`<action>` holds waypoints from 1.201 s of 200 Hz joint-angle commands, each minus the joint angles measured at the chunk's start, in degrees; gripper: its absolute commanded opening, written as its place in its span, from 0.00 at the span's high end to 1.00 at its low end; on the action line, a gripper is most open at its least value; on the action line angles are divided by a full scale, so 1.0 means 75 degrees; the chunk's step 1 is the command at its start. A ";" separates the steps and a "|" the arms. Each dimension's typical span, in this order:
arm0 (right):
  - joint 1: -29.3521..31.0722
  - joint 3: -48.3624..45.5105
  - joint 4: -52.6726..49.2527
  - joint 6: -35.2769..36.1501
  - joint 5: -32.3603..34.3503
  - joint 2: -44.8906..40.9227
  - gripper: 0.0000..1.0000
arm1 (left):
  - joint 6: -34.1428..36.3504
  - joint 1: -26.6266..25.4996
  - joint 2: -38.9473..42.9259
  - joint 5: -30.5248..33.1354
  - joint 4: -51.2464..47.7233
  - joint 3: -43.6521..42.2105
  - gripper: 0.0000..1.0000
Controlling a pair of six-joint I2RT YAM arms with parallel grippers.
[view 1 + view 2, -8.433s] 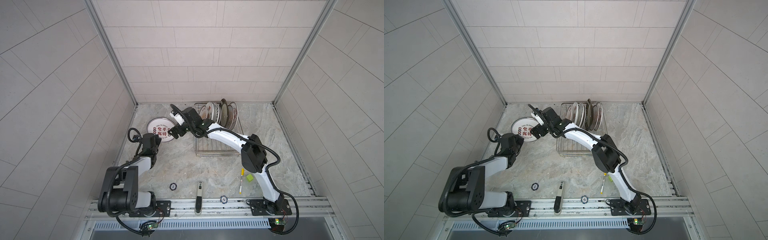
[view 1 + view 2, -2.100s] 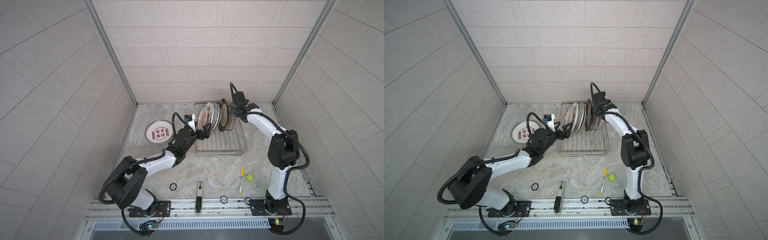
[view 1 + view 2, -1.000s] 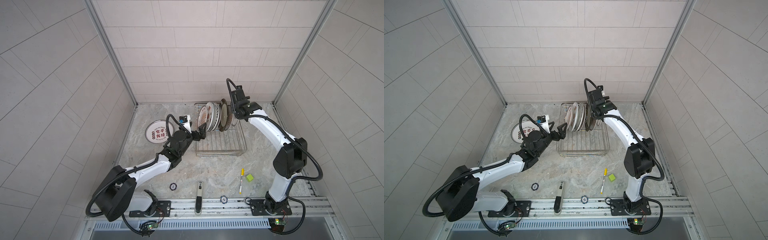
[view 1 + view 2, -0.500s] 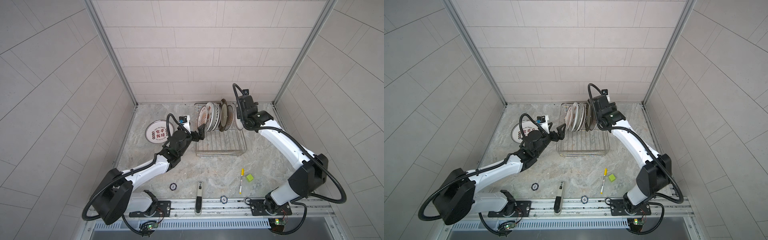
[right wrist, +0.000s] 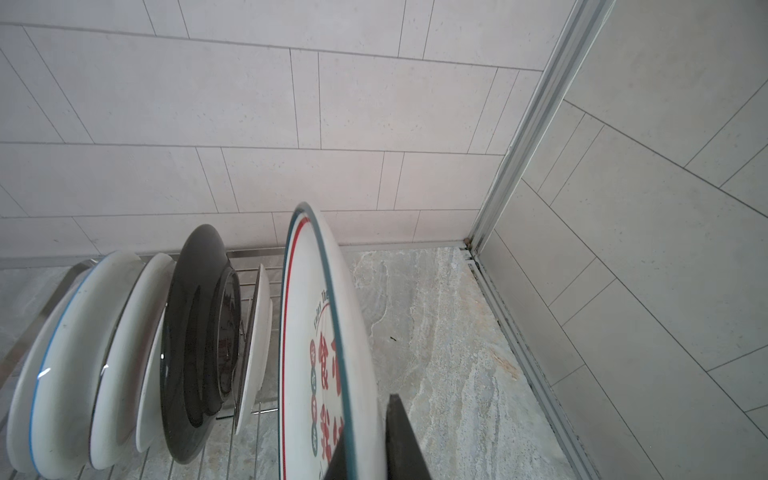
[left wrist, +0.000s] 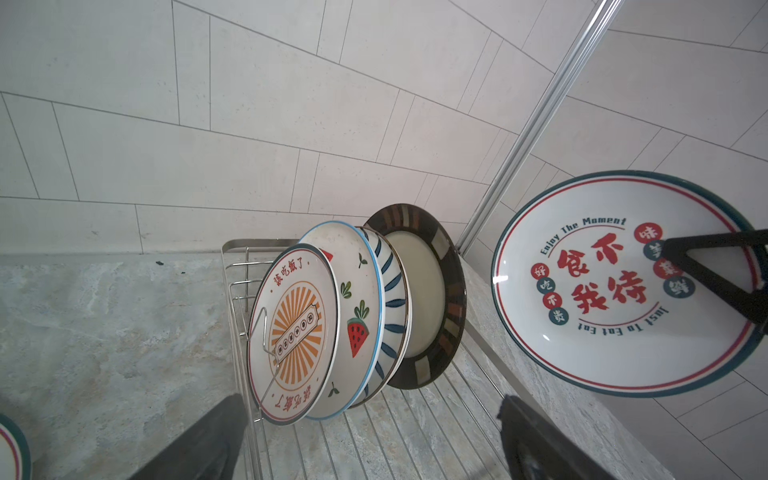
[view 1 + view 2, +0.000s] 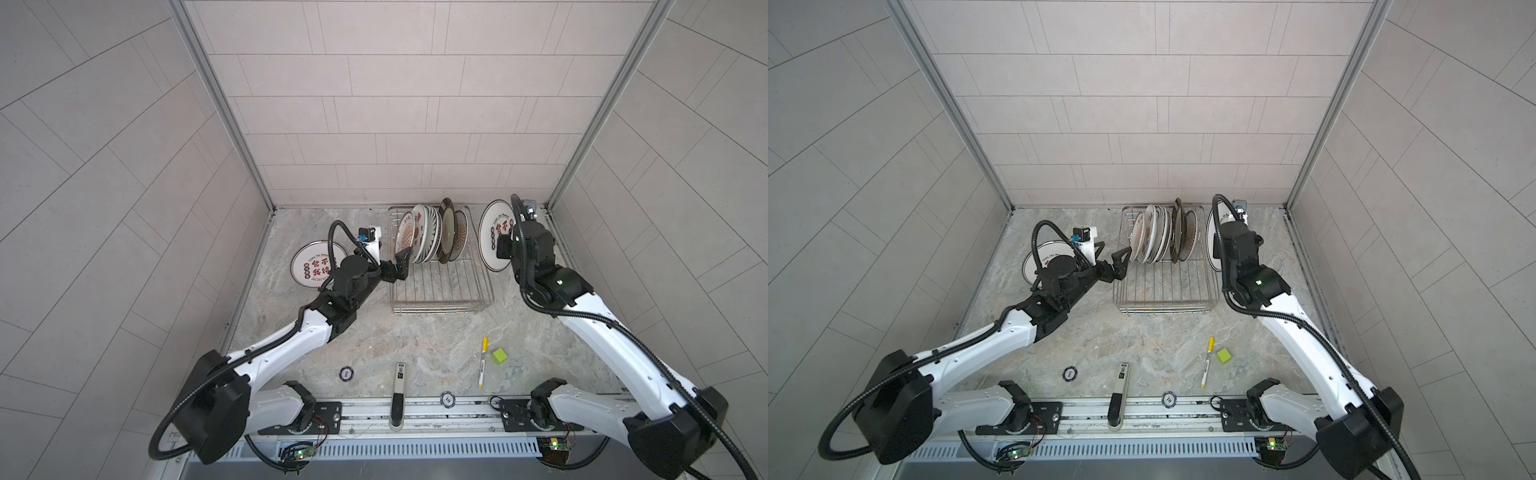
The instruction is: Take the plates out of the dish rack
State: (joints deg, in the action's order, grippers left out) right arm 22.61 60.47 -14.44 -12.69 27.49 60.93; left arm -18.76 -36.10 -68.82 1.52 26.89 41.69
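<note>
Your left arm (image 7: 291, 336) runs forward from its base and slants in toward the middle. The elbow is folded back close to the base, and the forearm lies low and almost straight. Its wrist is level. The left gripper (image 7: 1112, 254) points toward the centre, jaws spread as wide as they go, with nothing between them.

Your right arm (image 7: 623, 349) has its elbow pushed out to the near right, and the long link climbs up and away toward the far side. Its wrist bends over at the top. The right gripper (image 7: 501, 247) is angled downward, jaws clamped tight on the rim of a plate (image 7: 490, 232) held on edge.
</note>
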 commanded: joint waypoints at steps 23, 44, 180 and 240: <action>0.0006 -0.0421 0.1145 -0.0234 -0.0795 -0.0894 0.97 | 0.0445 0.0043 0.0782 -0.0514 -0.0422 -0.0011 0.00; -0.0019 -0.0373 0.1099 -0.0399 -0.1520 -0.0861 0.98 | 0.0600 0.0043 0.0916 -0.0819 -0.0357 -0.0109 0.00; -0.0018 -0.0187 0.3128 -0.1017 -0.6902 0.0373 1.00 | -0.0612 0.0036 0.0271 -0.1251 0.1231 -0.0591 0.00; -0.0021 -0.0342 0.3998 -0.1249 -0.7740 0.0648 1.00 | -0.1013 0.0043 0.0222 -0.1494 0.1426 -0.0552 0.00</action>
State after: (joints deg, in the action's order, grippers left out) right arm 22.50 56.69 7.81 -20.49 -25.93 66.00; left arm -24.27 -36.01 -67.18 -8.45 34.46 37.58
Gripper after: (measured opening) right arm 0.113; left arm 0.998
